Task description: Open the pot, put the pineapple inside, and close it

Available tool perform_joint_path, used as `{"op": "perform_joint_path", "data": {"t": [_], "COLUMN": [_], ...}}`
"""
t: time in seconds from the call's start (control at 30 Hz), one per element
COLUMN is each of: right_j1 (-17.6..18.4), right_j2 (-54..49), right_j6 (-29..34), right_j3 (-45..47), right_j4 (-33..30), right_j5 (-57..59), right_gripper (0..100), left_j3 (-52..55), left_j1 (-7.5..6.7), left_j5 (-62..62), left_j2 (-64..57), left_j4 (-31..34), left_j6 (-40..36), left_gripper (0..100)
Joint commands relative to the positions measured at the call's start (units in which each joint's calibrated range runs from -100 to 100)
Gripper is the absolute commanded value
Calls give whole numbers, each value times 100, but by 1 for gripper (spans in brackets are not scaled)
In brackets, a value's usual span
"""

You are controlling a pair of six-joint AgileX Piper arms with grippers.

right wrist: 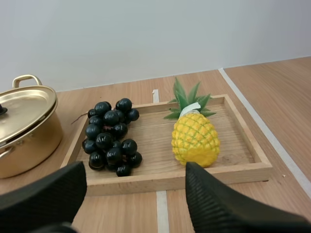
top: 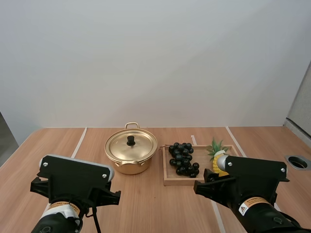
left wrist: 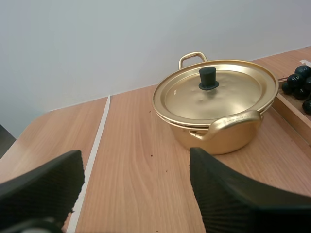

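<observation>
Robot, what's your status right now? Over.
Open left hand facing the pot, lid on. Open right hand facing the pineapple, in the tray. The grapes beside it, not blocking.

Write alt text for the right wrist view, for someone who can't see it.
A wooden tray holds a pineapple and a bunch of dark grapes, seen past the open right tool. A gold pot with its lid on stands beside the tray, on the grapes' side.
</observation>
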Motion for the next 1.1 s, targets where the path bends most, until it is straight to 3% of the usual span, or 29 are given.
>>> {"op": "perform_joint_path", "data": {"t": [0.0,0.13,0.37,0.57,0.8,0.93,1.07], "right_j1": [-20,-20,-20,-20,-40,-40,-40], "right_j2": [-74,-83,-83,-83,-83,-83,-83], "right_j6": [195,195,186,186,186,186,186], "right_j3": [0,0,-6,-957,-2671,-3353,-3845], "right_j4": [-36,-295,-2170,-3146,-3209,-3209,-3209], "right_j5": [154,-12,-1023,-757,1350,1350,953], "right_gripper": [100,100,100,100,100,100,100], "left_j3": [-26,-26,-845,-2101,-3401,-4119,-4735], "left_j1": [3,3,3,3,3,3,3], "left_j5": [-49,-174,-2006,-2420,-1711,-928,-229], "left_j2": [-28,-28,-28,-28,-28,47,714], "left_j4": [6,6,6,6,-286,-740,-767], "left_j6": [-67,-21,76,76,44,44,85], "left_gripper": [100,100,100,100,100,100,100]}}
